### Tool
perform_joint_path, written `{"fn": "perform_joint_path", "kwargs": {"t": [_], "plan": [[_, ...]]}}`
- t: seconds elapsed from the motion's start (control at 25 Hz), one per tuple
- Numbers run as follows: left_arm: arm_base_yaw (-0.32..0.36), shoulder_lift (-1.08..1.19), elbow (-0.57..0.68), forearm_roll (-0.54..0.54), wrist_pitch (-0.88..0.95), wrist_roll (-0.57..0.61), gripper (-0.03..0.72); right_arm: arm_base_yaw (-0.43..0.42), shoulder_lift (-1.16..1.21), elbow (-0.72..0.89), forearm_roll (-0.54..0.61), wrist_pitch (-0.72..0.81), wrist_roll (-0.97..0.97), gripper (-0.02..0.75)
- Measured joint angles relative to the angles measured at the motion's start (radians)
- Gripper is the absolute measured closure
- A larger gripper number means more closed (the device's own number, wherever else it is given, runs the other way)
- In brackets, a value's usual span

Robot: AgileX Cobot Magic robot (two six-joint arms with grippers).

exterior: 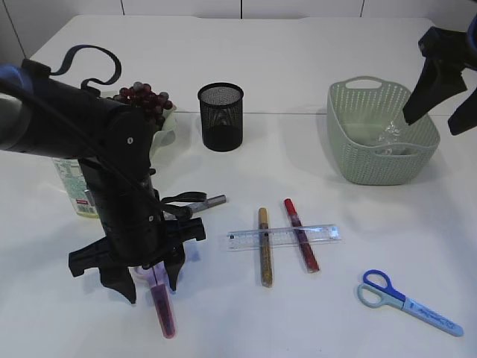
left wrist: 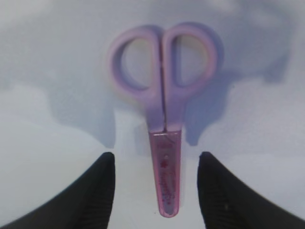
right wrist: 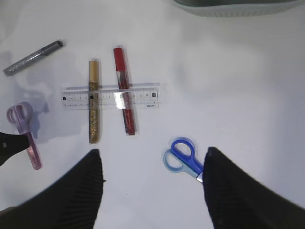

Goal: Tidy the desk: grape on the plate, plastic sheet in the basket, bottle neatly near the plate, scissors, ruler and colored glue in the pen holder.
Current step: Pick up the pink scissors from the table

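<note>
Main risk: the purple scissors (left wrist: 164, 119) lie flat on the table (exterior: 313, 67), thin and low, so the left gripper (left wrist: 156, 183) could close above the sheath and skate off, or clip only one edge and spin them. The jaws stand moderately wide, one on each side of the blade sheath, holding nothing; the fingertips look close to the table, contact not clear. In the exterior view the left arm is pitched steeply down over the scissors, wrist near vertical, handles hidden under it. A second risk is the elbow: it sits close to the bottle (exterior: 74, 190) and the plate of grapes (exterior: 145, 97) behind it, so a careless lift-and-swing toward the pen holder (exterior: 220, 115) could knock them. The right gripper (exterior: 440, 112) hangs high beside the basket (exterior: 373, 160), jaws wide and empty, well clear. The ruler (exterior: 283, 237) rests across the gold glue stick (exterior: 264, 246) and red glue stick (exterior: 300, 235); the silver glue stick (right wrist: 33, 57) and blue scissors (exterior: 406, 298) are also still on the table.
</note>
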Motion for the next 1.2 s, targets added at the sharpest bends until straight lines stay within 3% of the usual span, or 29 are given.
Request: {"fn": "perform_joint_path", "kwargs": {"t": [1.2], "plan": [[0.0, 0.004, 0.0, 0.015, -0.01, 0.002, 0.285, 0.0, 0.0, 0.0, 0.0, 0.0, 0.0, 0.227]]}}
